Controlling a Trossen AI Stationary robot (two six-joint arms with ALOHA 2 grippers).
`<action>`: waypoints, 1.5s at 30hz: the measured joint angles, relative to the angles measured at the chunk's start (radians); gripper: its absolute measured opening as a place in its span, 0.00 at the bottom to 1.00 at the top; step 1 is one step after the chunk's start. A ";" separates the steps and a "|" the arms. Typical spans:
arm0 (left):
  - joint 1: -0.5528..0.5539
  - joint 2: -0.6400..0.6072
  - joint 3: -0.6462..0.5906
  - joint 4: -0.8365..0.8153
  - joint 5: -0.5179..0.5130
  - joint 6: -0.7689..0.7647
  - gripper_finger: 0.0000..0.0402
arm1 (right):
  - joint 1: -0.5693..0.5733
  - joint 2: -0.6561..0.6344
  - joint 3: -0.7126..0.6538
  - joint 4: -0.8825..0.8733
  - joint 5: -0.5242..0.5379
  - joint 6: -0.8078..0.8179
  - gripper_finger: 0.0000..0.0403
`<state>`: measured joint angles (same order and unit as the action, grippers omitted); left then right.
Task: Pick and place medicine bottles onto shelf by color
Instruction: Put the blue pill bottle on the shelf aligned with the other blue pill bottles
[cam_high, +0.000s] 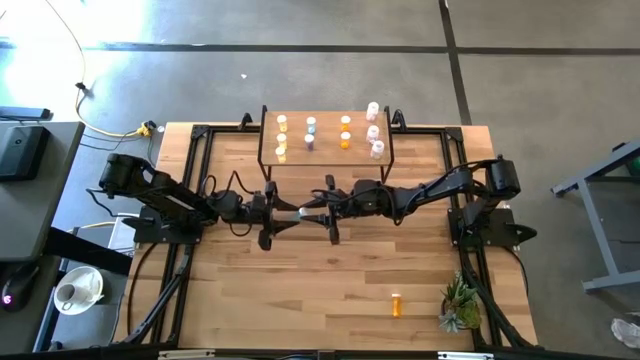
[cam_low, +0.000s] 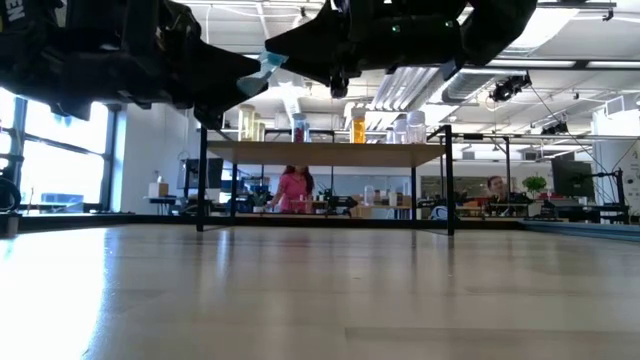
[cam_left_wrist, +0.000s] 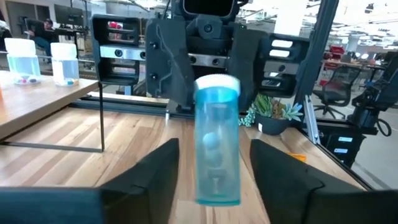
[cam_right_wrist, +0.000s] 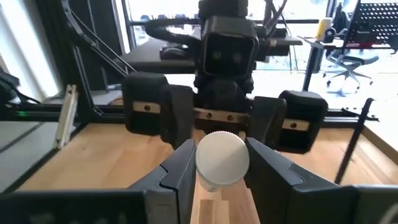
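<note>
Right claw (cam_right_wrist: 222, 169): I am clamping my two fingers on the white cap of the light blue bottle (cam_left_wrist: 217, 144), one finger on each side of it.
Left claw (cam_left_wrist: 214, 171): I am holding my fingers apart here; the bottle is standing between them with a gap on each side, not touching.
Bottle position: it is hanging above the middle of the table (cam_high: 300, 290), between my two claws, which are facing each other tip to tip.
Shelf (cam_high: 326, 118): it is standing at the far edge of the table, near my claws but apart from them.
Bottles on shelf: yellow bottles (cam_high: 282, 125) are sitting at the left end, then blue ones (cam_high: 310, 130), orange ones (cam_high: 345, 140) and clear ones (cam_high: 373, 130) at the right end.
Loose orange bottle (cam_high: 396, 305): it is lying on the table near the front right corner, just beside the small plant (cam_high: 460, 305).
</note>
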<state>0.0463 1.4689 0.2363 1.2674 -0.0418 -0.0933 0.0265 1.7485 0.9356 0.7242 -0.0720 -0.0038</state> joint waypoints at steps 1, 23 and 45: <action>0.000 0.000 0.000 -0.002 0.000 -0.002 0.48 | -0.001 0.000 0.000 -0.005 0.007 -0.001 0.28; 0.000 -0.004 -0.001 -0.042 -0.127 0.105 0.53 | -0.079 -0.187 0.000 -0.270 0.017 0.004 0.28; -0.002 -0.003 -0.002 -0.164 -0.091 -0.035 0.53 | -0.289 -0.118 0.571 -1.019 0.080 -0.106 0.28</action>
<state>0.0441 1.4654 0.2348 1.1030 -0.1327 -0.1284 -0.2623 1.6302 1.5065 -0.2951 0.0078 -0.1101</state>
